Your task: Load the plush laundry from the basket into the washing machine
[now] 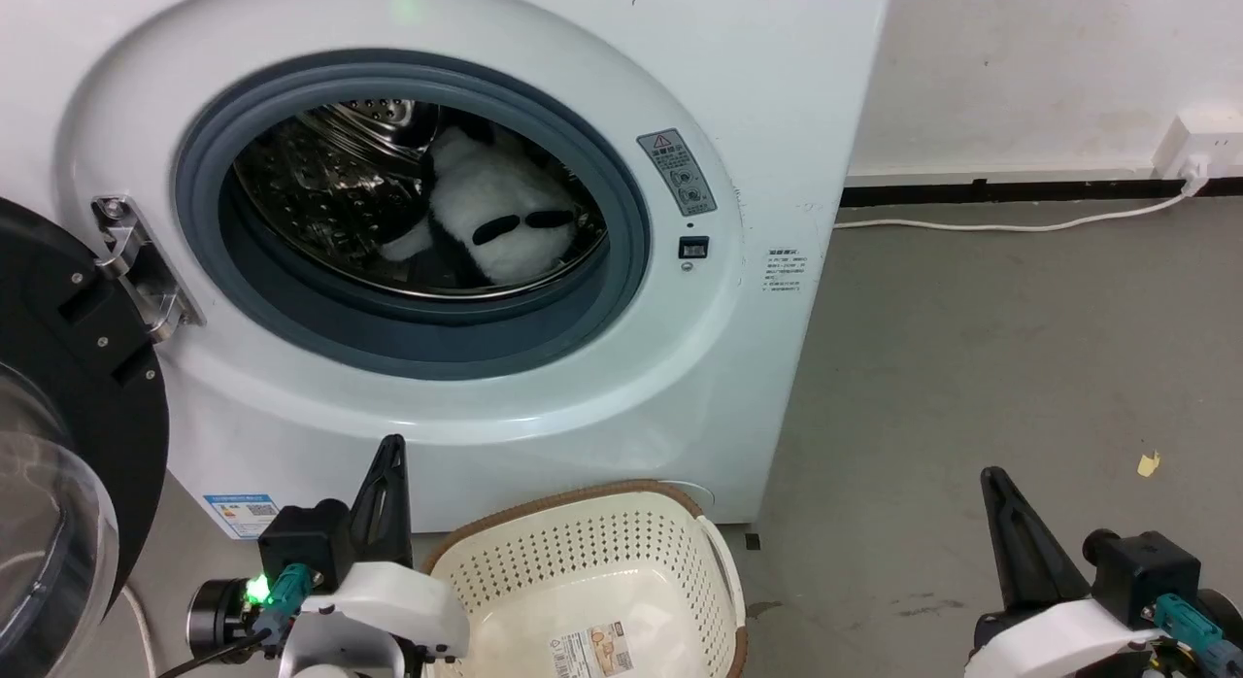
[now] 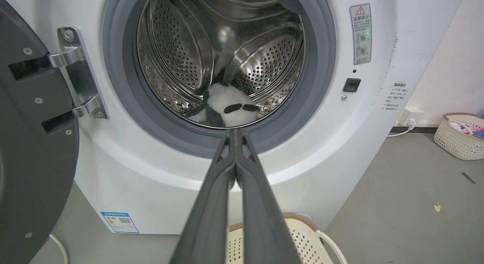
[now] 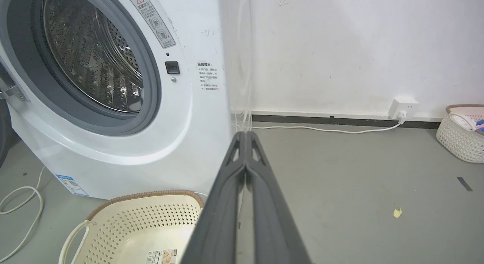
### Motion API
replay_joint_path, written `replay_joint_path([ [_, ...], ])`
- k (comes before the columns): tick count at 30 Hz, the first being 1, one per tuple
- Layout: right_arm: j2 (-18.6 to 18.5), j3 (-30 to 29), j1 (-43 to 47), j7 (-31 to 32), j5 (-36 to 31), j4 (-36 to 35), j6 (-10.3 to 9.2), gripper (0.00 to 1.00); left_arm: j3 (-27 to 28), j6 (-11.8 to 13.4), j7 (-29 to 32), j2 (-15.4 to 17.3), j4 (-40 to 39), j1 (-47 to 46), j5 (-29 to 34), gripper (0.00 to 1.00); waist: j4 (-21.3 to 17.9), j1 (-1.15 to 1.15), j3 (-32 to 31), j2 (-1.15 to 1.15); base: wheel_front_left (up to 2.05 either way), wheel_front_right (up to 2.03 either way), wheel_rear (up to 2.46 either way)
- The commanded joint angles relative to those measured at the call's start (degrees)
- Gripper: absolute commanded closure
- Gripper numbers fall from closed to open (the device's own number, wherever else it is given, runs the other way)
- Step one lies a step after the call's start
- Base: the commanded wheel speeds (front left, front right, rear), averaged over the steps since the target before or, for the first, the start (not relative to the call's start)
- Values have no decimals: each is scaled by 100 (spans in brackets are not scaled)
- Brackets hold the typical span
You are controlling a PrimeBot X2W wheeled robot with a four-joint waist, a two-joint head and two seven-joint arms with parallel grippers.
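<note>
"White with black patches, the plush laundry (image 1: 490, 217) is lying inside the washing machine (image 1: 699, 406), in the upper middle of the head frame, isn't it?"

"Yes, it is resting low in the steel drum (image 1: 311, 183), behind the grey gasket (image 1: 408, 338). The door (image 1: 78, 367) is hanging open at the left edge."

"And the basket (image 1: 583, 552)?"

"It is sitting on the grey floor (image 1: 971, 367) at the bottom centre, just in front of the machine, with a label (image 1: 594, 651) lying on its bottom."

"What are the fingers doing?"

"The left fingers (image 1: 386, 503) are pointing up at the lower left, pressing flat together and gripping nothing. The right fingers (image 1: 1020, 552) are doing the same at the lower right, well apart from the basket."

"Anything else?"

"A white cable (image 1: 1020, 226) is running along the foot of the wall at the upper right, and a second basket (image 2: 459, 137) is standing at the right edge of the left wrist frame."
</note>
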Motion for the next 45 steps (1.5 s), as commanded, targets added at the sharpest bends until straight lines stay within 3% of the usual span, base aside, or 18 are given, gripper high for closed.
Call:
replay_joint_path([
  [1,5,9,-71,29,-42,-46,-2,100,13,-30,23,1,-64,107,58,100,-5,0,-1,0,0,0,0],
  [45,8,110,-142,403,-362,-188,-3,100,231,-133,536,-9,-604,356,541,100,-247,0,-51,0,0,0,0],
])
